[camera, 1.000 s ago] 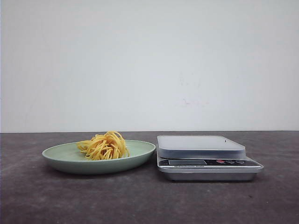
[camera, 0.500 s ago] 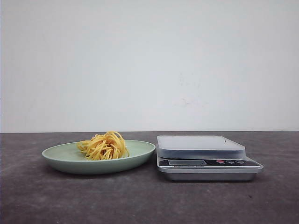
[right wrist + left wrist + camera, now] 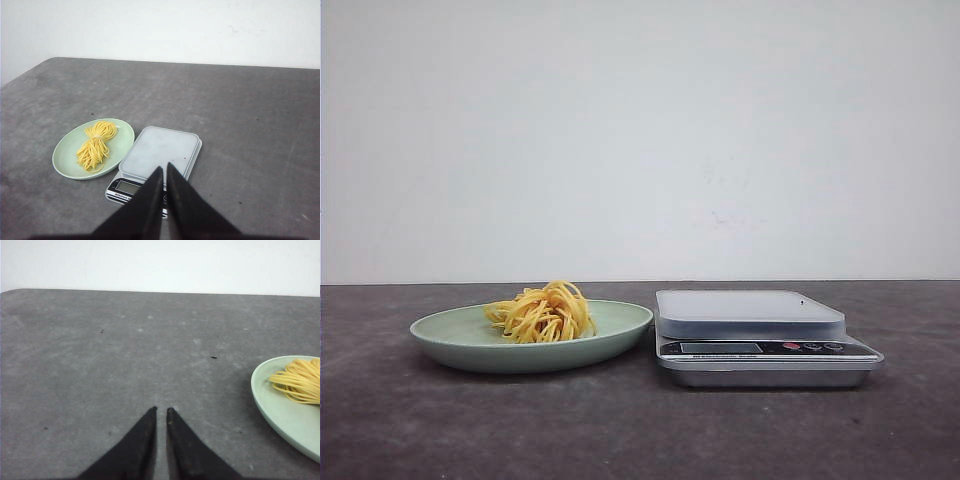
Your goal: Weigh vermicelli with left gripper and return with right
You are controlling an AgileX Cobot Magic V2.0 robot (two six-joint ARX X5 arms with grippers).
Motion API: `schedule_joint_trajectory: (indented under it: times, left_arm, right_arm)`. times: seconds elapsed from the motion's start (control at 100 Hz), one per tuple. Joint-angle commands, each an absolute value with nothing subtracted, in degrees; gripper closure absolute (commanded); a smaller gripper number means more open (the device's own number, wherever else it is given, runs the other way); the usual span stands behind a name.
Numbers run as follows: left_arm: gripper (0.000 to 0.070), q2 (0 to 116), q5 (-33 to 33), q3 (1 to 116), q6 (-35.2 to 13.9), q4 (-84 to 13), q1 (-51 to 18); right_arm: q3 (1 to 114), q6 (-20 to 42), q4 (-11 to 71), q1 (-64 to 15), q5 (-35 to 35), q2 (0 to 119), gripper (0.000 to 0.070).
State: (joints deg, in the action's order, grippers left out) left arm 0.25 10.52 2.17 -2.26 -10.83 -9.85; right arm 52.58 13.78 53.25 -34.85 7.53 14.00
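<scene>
The vermicelli (image 3: 544,313), a small nest of yellow-orange strands, lies on a pale green plate (image 3: 450,335) left of a silver kitchen scale (image 3: 750,312). Neither arm shows in the front view. In the left wrist view my left gripper (image 3: 161,411) is shut and empty, low over bare table, with the plate (image 3: 280,410) and vermicelli (image 3: 299,381) off to one side. In the right wrist view my right gripper (image 3: 164,168) is shut and empty, high above the scale (image 3: 160,150). The plate (image 3: 65,155) and vermicelli (image 3: 95,145) show beside the scale.
The table (image 3: 620,430) is a dark grey stone-like surface with a white wall behind. The scale has a display and buttons (image 3: 810,347) on its front panel. The table's far edge and a rounded corner (image 3: 20,292) show in the left wrist view.
</scene>
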Motion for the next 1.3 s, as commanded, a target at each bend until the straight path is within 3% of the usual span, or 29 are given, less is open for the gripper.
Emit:
schedule_joint_trajectory:
  times: [0.0,0.85,0.94,1.12,1.29]
  left_arm:
    - [0.0700,0.2,10.4,1.1,-1.0,-11.3,-9.8]
    - [0.0700,0.2,10.5,1.2,-1.1,-11.1,-9.8]
    - [0.0700,0.2,10.5,1.2,-1.1,-11.1,-9.8]
    - [0.0700,0.2,10.5,1.2,-1.1,-11.1,-9.8]
    - [0.0700,0.2,10.5,1.2,-1.1,-11.1,-9.8]
  right_arm:
    - [53.3,14.3,52.5,-35.2,7.6,14.1,0.0700]
    - [53.3,14.3,52.5,-35.2,7.6,14.1,0.0700]
    - [53.3,9.2,51.0,-34.9,10.2,14.1,0.0700]
    - [50.8,4.3,43.7,-26.3,13.7,12.7,0.0700]
    - [38.4,2.7,29.2,-13.7,13.3,9.8,0.0700]
